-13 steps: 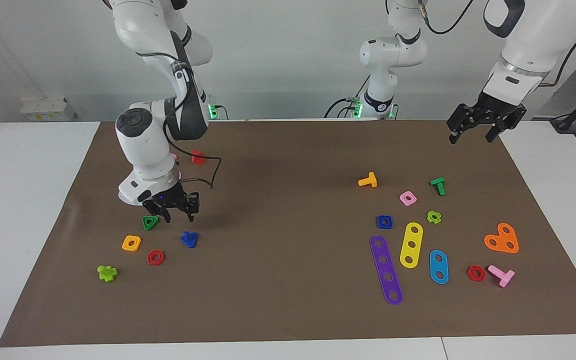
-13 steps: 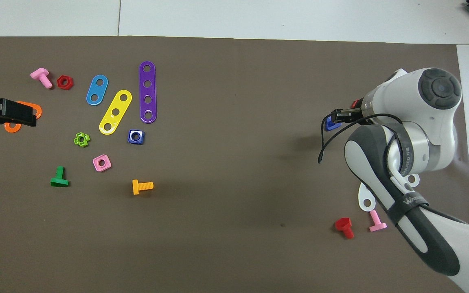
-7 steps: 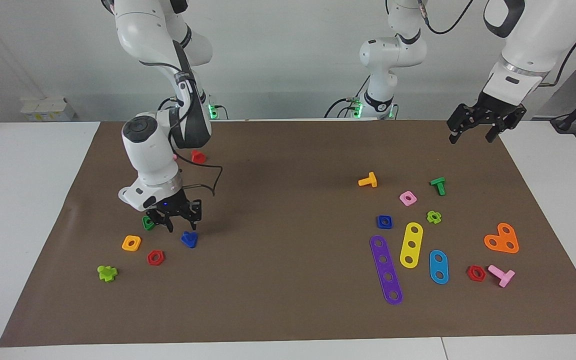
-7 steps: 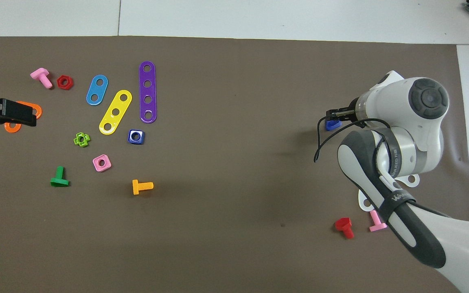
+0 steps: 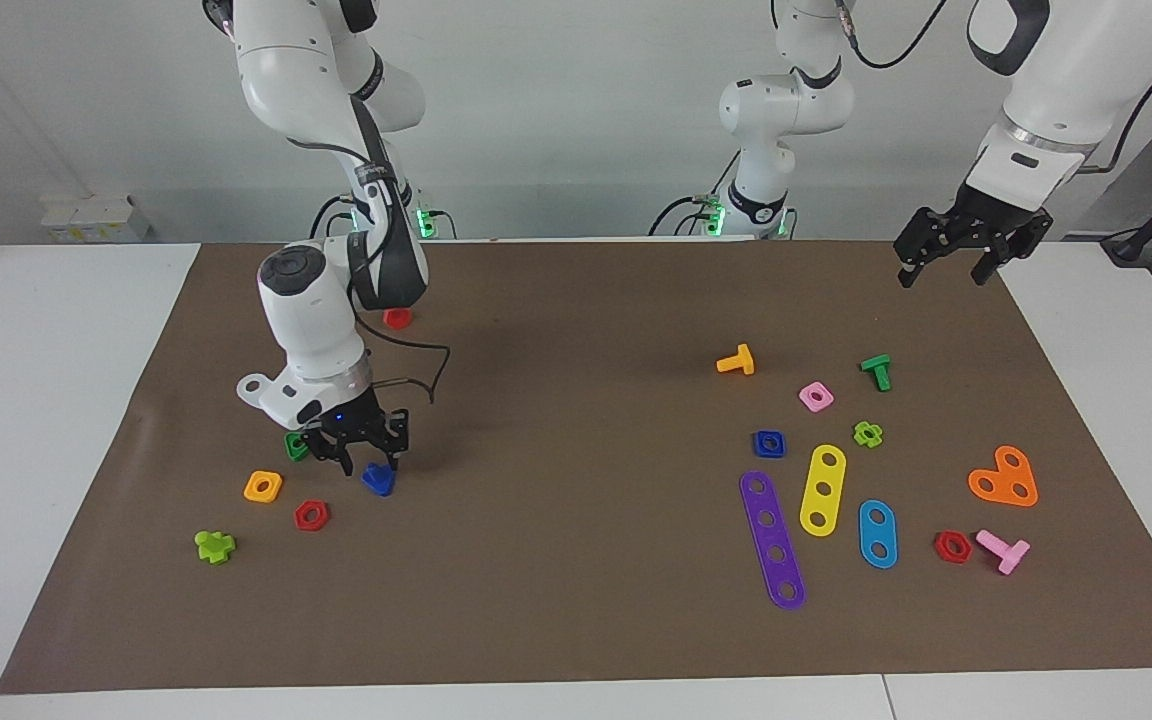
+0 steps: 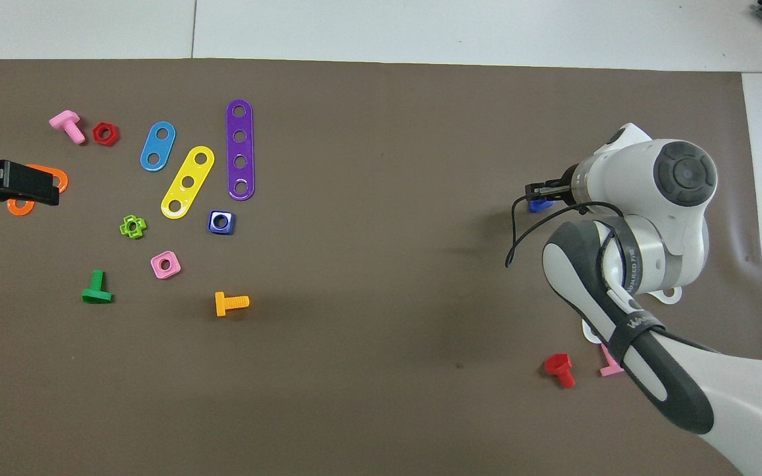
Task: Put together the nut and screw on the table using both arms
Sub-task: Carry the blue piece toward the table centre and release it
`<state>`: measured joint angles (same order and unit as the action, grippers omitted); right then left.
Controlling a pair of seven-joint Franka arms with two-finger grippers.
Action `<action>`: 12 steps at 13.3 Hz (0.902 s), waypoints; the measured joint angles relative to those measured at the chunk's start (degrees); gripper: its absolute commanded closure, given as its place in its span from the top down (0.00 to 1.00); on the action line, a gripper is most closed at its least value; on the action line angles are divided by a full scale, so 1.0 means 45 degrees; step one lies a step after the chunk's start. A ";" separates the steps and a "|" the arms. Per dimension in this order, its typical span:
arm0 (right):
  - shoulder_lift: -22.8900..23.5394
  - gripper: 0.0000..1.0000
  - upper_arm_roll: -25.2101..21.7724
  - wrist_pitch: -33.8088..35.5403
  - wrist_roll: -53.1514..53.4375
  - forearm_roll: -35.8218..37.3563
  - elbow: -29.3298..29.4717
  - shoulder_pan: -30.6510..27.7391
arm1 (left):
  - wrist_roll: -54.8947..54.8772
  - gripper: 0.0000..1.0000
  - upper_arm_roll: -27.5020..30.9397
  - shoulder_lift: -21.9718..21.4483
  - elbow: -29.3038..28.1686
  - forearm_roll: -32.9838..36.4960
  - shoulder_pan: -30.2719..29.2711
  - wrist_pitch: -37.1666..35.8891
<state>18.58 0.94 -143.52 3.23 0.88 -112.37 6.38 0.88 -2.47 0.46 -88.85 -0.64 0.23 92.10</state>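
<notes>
The dark-blue screw (image 5: 377,479) lies on the brown mat (image 5: 576,330) toward the right arm's end of the table. My right gripper (image 5: 366,460) hangs low, open, just over and beside the screw, and I cannot tell whether it touches it. In the overhead view the right gripper (image 6: 534,192) partly covers the screw (image 6: 540,205). The dark-blue square nut (image 5: 768,443) lies toward the left arm's end, next to a purple strip; it also shows in the overhead view (image 6: 220,221). My left gripper (image 5: 944,268) waits open, raised over the mat's corner by the robots, and shows at the overhead view's edge (image 6: 30,187).
A green triangular nut (image 5: 296,446), an orange square nut (image 5: 262,486) and a red hex nut (image 5: 311,514) lie close to the screw. Purple (image 5: 772,538), yellow (image 5: 822,489) and blue (image 5: 877,533) strips, a pink nut (image 5: 815,396) and an orange bolt (image 5: 736,361) surround the blue nut.
My right gripper has come down and moved from over the green triangular nut toward the blue screw. The left arm and all parts have stayed still.
</notes>
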 measured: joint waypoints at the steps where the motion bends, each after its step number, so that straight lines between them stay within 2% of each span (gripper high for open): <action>1: 0.0114 0.64 -0.0002 -0.0141 0.0000 0.0000 -0.0009 0.0000 | 0.0000 1.00 0.0000 0.0000 0.0000 0.0000 0.0000 0.0000; 3: 0.0285 0.55 -0.0006 -0.0461 -0.0003 0.0003 -0.0011 -0.0008 | 0.0000 1.00 0.0000 0.0000 0.0000 0.0000 0.0000 0.0000; 4: 0.0316 0.46 -0.0012 -0.0505 -0.0006 0.0003 -0.0011 -0.0021 | 0.0000 1.00 0.0000 0.0000 0.0000 0.0000 0.0000 0.0000; 5: 0.0320 0.34 -0.0017 -0.0532 -0.0011 0.0004 -0.0010 -0.0032 | 0.0001 1.00 0.0000 0.0000 0.0000 0.0000 0.0000 0.0000; 6: 0.0320 0.16 -0.0017 -0.0553 -0.0011 0.0004 -0.0010 -0.0039 | 0.0001 1.00 0.0000 0.0000 0.0000 0.0000 0.0000 0.0000; 7: 0.0320 0.03 -0.0017 -0.0553 -0.0012 0.0004 -0.0011 -0.0044 | 0.0001 1.00 0.0000 0.0000 0.0000 0.0000 0.0000 0.0000; 8: 0.0320 0.00 -0.0017 -0.0553 -0.0012 0.0004 -0.0011 -0.0044 | 0.0001 1.00 0.0000 0.0000 0.0000 0.0000 0.0000 0.0000; 12: 0.0313 0.00 -0.0016 -0.0553 -0.0011 0.0003 -0.0009 -0.0040 | 0.0001 1.00 0.0000 0.0000 0.0000 0.0000 0.0000 0.0000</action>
<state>19.98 0.87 -146.01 3.18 0.90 -112.41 6.20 0.88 -2.47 0.45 -88.85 -0.64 0.23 92.10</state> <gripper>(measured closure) 0.824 0.000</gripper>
